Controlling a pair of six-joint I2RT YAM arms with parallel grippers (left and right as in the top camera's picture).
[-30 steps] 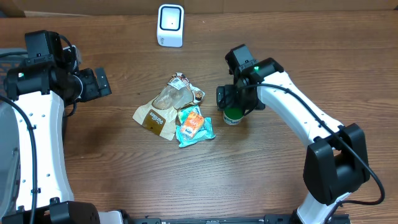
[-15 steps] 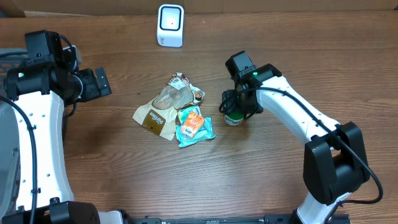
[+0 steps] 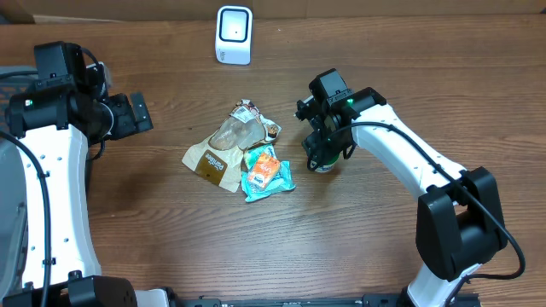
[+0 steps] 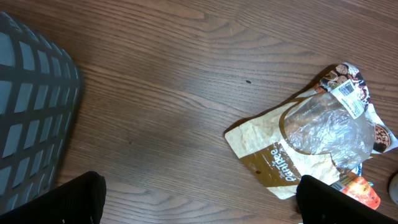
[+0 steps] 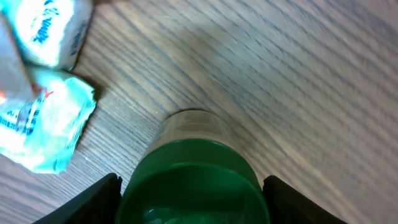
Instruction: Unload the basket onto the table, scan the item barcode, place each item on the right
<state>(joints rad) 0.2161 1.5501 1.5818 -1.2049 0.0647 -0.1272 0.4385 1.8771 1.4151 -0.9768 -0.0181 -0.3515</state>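
Wooden table [image 3: 171, 239] holds a green-capped jar [image 5: 196, 180], seemingly clamped by the right fingers [image 5: 93, 202]; left fingers [image 4: 68, 202] spread wide.

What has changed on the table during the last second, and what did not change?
The right gripper came down a little over the jar with the green lid, turned at the wrist, and closed on the lid from both sides. The jar is in about the same place. The left gripper stayed open and did not move; the snack packets and the scanner lie as before.
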